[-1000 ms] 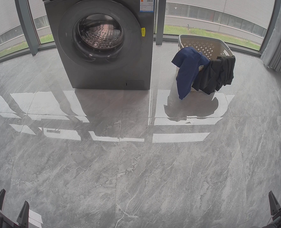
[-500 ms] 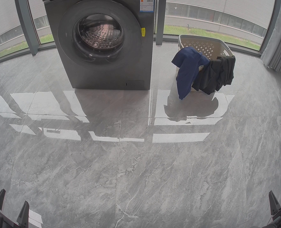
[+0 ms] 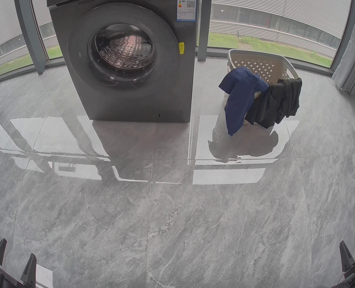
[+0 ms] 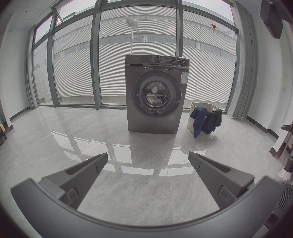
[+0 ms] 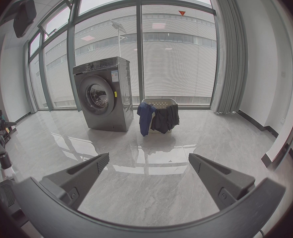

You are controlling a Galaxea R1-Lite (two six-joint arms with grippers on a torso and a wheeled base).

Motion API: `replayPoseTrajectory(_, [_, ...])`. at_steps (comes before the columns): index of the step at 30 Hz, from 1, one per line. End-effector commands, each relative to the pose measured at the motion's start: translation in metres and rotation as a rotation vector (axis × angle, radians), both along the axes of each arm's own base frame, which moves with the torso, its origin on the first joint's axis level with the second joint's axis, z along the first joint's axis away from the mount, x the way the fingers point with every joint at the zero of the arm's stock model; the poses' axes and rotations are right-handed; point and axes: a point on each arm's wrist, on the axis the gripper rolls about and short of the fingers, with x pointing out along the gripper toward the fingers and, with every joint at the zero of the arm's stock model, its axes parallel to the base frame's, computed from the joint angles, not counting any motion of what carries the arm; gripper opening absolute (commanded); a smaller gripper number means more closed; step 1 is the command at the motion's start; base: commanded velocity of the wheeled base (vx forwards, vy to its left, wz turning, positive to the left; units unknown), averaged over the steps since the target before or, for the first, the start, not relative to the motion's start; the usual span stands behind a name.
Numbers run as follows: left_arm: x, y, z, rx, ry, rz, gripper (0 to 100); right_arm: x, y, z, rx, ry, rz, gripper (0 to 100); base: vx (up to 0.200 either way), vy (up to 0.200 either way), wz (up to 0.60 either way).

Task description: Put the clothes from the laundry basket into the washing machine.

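The laundry basket point(image 3: 261, 57) at 1 o'clock holds a blue garment point(image 3: 239, 97) and a black garment point(image 3: 277, 101), both hanging over its near rim. The washing machine point(image 3: 125, 53) stands at 11 o'clock. The left gripper point(image 4: 147, 156) and the right gripper point(image 5: 148, 156) have their fingers apart.

Open floor point(image 3: 177, 221) stretches ahead of me to the washing machine point(image 3: 125, 57) and the laundry basket point(image 3: 261, 55) on its right, with a gap between them. A blue garment point(image 3: 239, 97) and a dark garment point(image 3: 277, 101) hang over the basket's near rim.

Before me, the washing machine point(image 3: 177, 89) is matt grey metal, its door point(image 3: 121, 51) glossy. The floor point(image 3: 185, 229) is polished veined stone. The laundry basket point(image 3: 265, 65) is perforated pale plastic, the clothes point(image 3: 239, 97) soft matt cloth.
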Motion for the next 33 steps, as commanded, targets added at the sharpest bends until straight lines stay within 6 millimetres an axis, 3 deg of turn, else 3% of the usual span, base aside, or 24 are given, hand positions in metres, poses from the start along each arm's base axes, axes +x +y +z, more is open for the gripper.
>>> replayPoseTrajectory(1, [-0.0001,0.0001,-0.0053,0.0,0.0,0.002,100,0.0001,0.0,-0.0052,-0.002,0.001,0.001,100,0.2,0.0,0.0])
replayPoseTrajectory(8, [-0.0001,0.0001,-0.0053,0.001,0.0,0.002,100,0.0001,0.0,-0.0052,-0.002,0.001,0.001,100,0.2,0.0,0.0])
replayPoseTrajectory(17, [-0.0001,0.0001,-0.0053,0.001,0.0,0.002,100,0.0001,0.0,-0.0052,-0.003,0.001,0.001,100,0.0,0.0,0.0])
replayPoseTrajectory(29, [-0.0001,0.0001,-0.0053,0.001,0.0,0.002,100,0.0001,0.0,-0.0052,-0.002,0.001,0.001,100,0.0,-0.2,0.0])
replayPoseTrajectory(33, [-0.0001,0.0001,-0.0053,0.001,0.0,0.002,100,0.0001,0.0,-0.0052,-0.003,0.001,0.001,100,0.0,0.0,0.0])
